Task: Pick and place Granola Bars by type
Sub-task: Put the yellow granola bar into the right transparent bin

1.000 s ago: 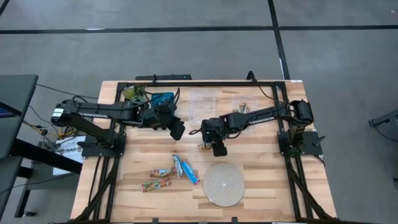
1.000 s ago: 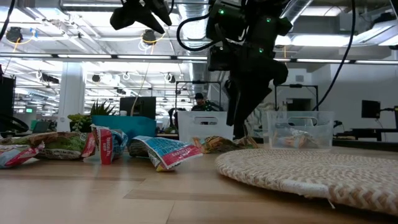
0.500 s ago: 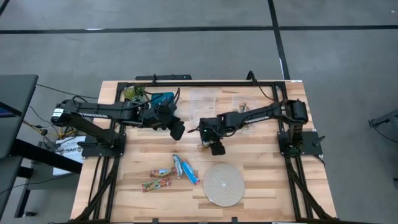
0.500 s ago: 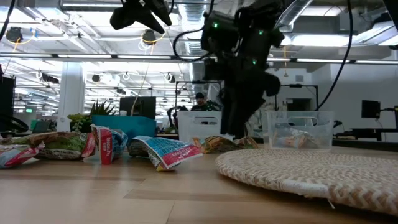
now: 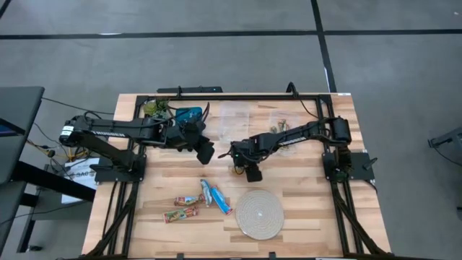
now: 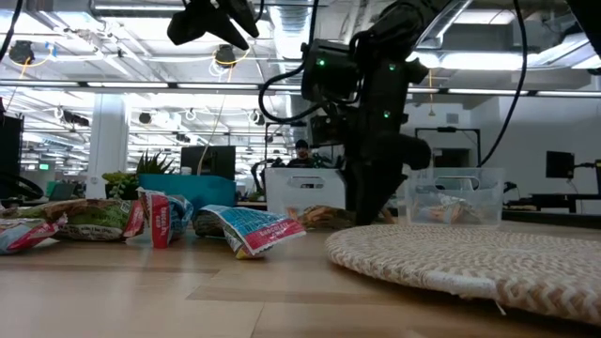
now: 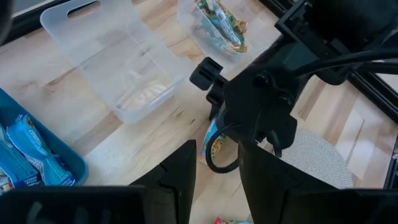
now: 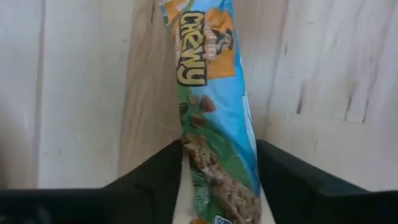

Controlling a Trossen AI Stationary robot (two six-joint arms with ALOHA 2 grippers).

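The right arm has drawn in: its right gripper now sits lower over the wooden table, just beyond the woven disc, fingers spread either side of a Chewy bar lying on the wood, not yet closed on it. The left gripper hangs where it was, up and left of the disc, its fingers parted and empty.

Beyond the disc along the far edge, a blue bin holds blue-wrapped bars, a clear bin beside it looks empty, and another clear tub holds tan-and-teal bars. Left of the disc lie loose bars: two blue ones and two red-green ones.

The wrapper between the right fingers reads "CHEWY".
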